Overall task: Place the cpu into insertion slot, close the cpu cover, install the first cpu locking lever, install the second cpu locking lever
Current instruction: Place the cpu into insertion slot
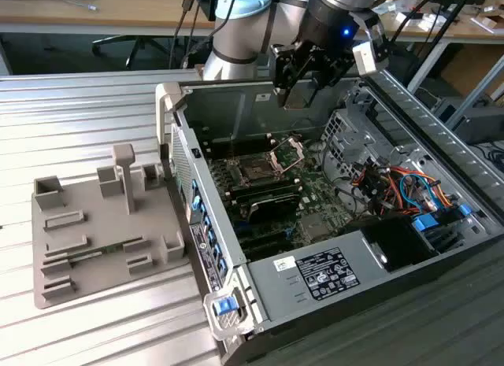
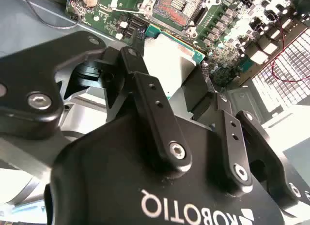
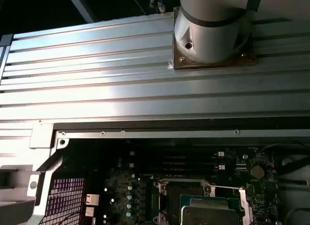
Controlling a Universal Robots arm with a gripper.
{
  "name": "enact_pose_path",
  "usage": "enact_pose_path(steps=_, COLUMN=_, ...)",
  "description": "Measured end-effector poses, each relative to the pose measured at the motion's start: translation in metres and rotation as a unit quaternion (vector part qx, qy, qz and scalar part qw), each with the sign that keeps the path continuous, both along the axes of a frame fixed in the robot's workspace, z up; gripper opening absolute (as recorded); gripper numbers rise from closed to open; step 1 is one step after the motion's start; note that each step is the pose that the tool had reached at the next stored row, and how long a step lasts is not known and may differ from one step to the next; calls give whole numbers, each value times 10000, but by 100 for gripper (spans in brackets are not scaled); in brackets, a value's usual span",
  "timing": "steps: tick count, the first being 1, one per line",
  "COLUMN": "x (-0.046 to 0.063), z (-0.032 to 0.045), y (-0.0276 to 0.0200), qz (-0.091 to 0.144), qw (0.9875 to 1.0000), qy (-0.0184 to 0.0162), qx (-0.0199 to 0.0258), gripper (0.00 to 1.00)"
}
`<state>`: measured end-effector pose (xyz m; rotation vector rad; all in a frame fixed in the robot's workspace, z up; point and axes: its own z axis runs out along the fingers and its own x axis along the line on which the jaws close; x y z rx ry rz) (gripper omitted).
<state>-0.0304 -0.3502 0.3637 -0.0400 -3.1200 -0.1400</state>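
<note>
We grip the cpu (image 2: 169, 56) between our fingers (image 2: 151, 98), closed on its edges, high above the insertion slot (image 1: 257, 171), whose cpu cover (image 1: 287, 151) stands tilted open.

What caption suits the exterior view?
Gripper holds the cpu above the open computer case, cpu cover raised.

End effector (image 1: 301, 89): matt black, smooth. cpu (image 2: 167, 58) top: pale silvery metal. Table (image 3: 121, 80): ribbed bare metal, soft sheen.
</note>
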Motion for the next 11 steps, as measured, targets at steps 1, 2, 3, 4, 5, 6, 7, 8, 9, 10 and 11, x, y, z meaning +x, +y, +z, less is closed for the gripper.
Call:
enact_pose_path(steps=1, x=0, z=0, y=0, qz=0, qw=10000, qy=0, qx=0, gripper=54)
enact_pose_path(steps=2, x=-5, z=-3, y=0, qz=0, qw=10000, qy=0, qx=0, gripper=54)
enact_pose_path(steps=3, x=-9, z=-11, y=0, qz=0, qw=10000, qy=0, qx=0, gripper=54)
enact_pose_path(steps=4, x=-9, z=-12, y=0, qz=0, qw=10000, qy=0, qx=0, gripper=54)
enact_pose_path(steps=5, x=-9, z=-14, y=0, qz=0, qw=10000, qy=0, qx=0, gripper=54)
enact_pose_path(steps=6, x=-9, z=-18, y=0, qz=0, qw=10000, qy=0, qx=1, gripper=54)
enact_pose_path(steps=7, x=-10, z=-20, y=0, qz=0, qw=10000, qy=0, qx=0, gripper=54)
enact_pose_path(steps=8, x=-10, z=-21, y=-1, qz=0, qw=10000, qy=0, qx=0, gripper=54)
enact_pose_path(steps=9, x=-11, z=-24, y=-3, qz=0, qw=10000, qy=0, qx=0, gripper=54)
enact_pose_path(steps=10, x=-11, z=-25, y=-3, qz=2, qw=10000, qy=0, qx=0, gripper=54)
enact_pose_path(steps=11, x=-12, z=-26, y=-4, qz=3, qw=10000, qy=0, qx=0, gripper=54)
